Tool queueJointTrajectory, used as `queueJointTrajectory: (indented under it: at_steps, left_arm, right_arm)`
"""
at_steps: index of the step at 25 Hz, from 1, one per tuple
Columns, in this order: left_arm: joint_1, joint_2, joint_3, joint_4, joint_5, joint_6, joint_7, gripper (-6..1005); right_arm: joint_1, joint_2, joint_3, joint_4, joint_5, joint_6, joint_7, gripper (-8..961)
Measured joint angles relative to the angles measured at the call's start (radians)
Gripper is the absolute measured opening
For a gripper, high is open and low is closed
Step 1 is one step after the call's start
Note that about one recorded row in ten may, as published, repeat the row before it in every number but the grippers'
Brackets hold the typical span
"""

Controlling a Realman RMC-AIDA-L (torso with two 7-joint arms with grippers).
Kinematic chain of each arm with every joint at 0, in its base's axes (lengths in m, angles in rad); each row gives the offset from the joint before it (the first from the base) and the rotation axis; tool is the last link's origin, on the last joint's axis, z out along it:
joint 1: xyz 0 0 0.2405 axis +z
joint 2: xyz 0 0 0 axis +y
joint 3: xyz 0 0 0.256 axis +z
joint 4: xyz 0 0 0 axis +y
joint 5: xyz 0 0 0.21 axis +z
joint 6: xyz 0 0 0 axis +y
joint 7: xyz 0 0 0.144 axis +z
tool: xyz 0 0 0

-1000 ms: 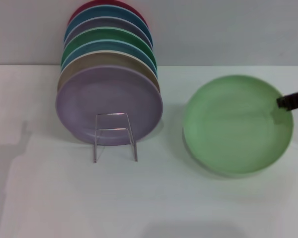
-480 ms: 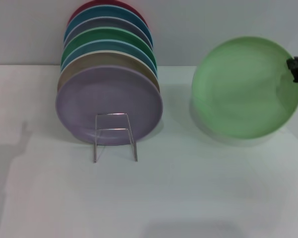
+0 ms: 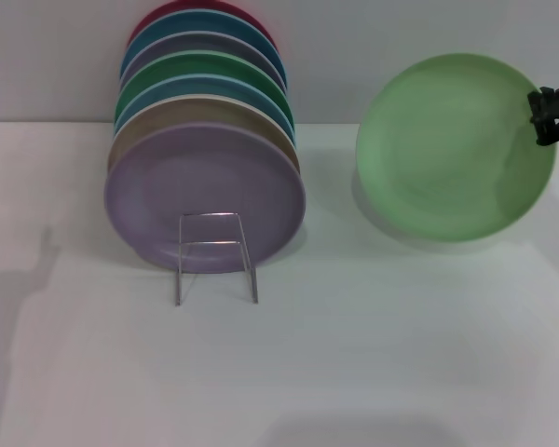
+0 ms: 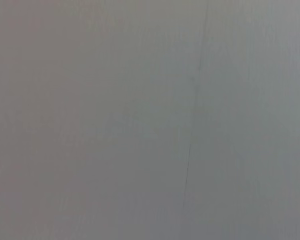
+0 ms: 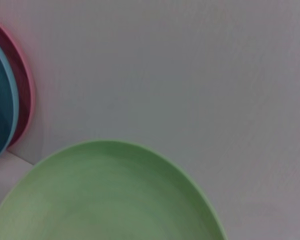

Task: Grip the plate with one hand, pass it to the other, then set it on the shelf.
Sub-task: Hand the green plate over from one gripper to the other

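One right tool [image 3: 544, 116], mostly cropped, clamps plate [image 3: 447, 149].

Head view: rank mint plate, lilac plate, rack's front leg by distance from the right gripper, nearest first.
1. Mint plate: held at its right rim by the right gripper, lifted off the table.
2. Lilac plate: front of the stack in the rack, on the left.
3. Rack's front leg: below the lilac plate, toward the camera; only slightly farther, nearly a tie.
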Motion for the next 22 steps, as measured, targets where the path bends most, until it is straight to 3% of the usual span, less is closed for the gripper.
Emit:
queueJointTrajectory:
  at_steps: [8,22]
  left_arm:
    - [0.004,0.0,0.0,0.0,0.0,0.002,0.0,859]
    - [0.007,-0.002,0.0,-0.002,0.006,0.002,0.0,859]
  right_arm:
    - [-0.045,0.0,-0.085,-0.05,-0.016,-0.19,-0.032,18]
    - [-0.066,0.0,-0.118,-0.092,-0.036,-0.319,-0.04,18]
